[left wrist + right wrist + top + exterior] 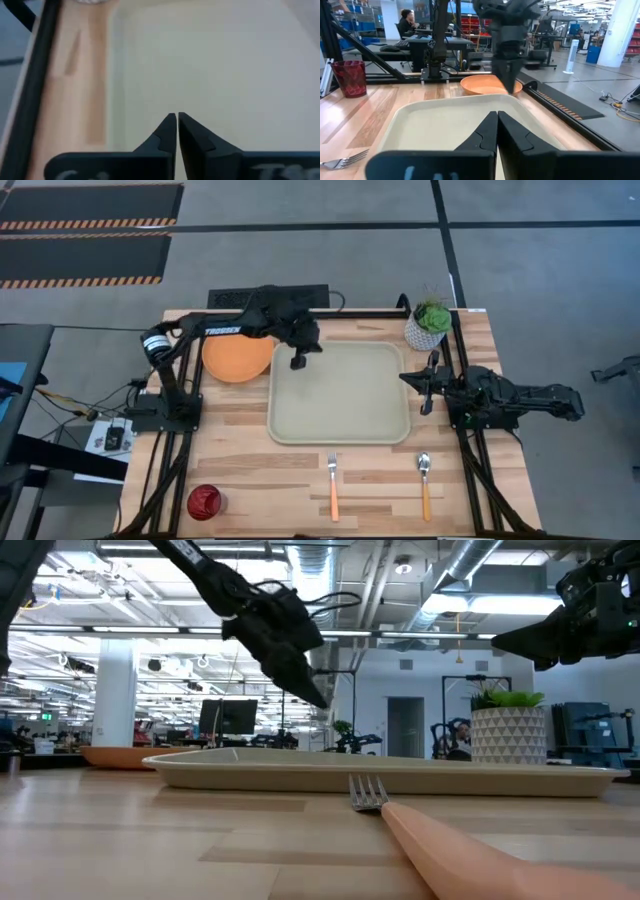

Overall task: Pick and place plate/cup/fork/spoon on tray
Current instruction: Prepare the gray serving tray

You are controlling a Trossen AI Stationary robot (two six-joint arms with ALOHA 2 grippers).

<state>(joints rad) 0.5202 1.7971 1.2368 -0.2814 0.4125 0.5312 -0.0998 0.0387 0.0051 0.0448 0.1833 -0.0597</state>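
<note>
The pale tray (340,395) lies at the table's middle. The orange plate (238,358) rests on the table by the tray's far left corner. The fork (333,485) and the spoon (425,483) lie on the table near the tray's near edge. The red cup (204,502) stands at the near left. My left gripper (298,363) is shut and empty above the tray's far left corner, beside the plate; it also shows in the left wrist view (177,122). My right gripper (428,390) is shut and empty at the tray's right edge; it also shows in the right wrist view (497,120).
A white pot with a green plant (430,325) stands at the far right corner, just beyond my right gripper. Bare wood lies to the left of the tray and along the near edge between the cup and the fork.
</note>
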